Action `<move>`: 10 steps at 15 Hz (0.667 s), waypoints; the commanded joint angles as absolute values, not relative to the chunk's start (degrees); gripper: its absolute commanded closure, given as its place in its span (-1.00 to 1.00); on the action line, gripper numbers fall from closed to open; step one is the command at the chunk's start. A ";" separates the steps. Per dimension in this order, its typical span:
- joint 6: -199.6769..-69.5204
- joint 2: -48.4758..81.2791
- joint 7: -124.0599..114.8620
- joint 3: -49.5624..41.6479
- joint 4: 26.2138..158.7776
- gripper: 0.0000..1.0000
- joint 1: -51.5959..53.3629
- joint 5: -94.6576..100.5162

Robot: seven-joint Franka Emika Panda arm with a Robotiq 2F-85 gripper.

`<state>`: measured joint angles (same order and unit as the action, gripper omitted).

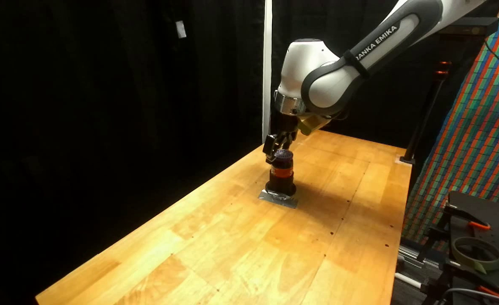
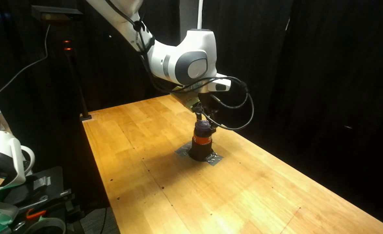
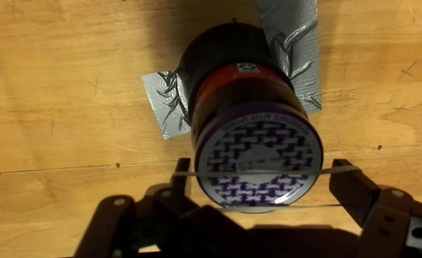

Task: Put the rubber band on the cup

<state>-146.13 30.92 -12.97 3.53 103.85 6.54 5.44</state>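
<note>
The cup [image 1: 282, 172] is a dark cylinder with an orange-red stripe and a purple-and-white patterned lid. It stands upright on the wooden table in both exterior views [image 2: 202, 139]. In the wrist view the cup [image 3: 261, 143] shows its lid between the fingers. My gripper [image 3: 261, 167] is open, with a finger on either side of the lid. A thin pale rubber band [image 3: 253, 173] is stretched between the two fingers, its two strands crossing in front of the lid. In both exterior views the gripper [image 1: 280, 150] is at the cup's top [image 2: 206, 122]. The band is too thin to make out there.
The cup sits in a black base [image 2: 200, 152] fixed to the wooden table [image 1: 249, 254] with grey tape [image 3: 297, 53]. A dark post [image 1: 423, 114] stands at the table's far corner. A black side cart [image 1: 486, 237] holds a tape roll. Cables [image 2: 251, 110] loop beside the wrist.
</note>
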 commanded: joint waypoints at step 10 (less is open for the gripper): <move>-148.43 32.92 -11.91 1.79 102.10 -1.00 7.09 4.16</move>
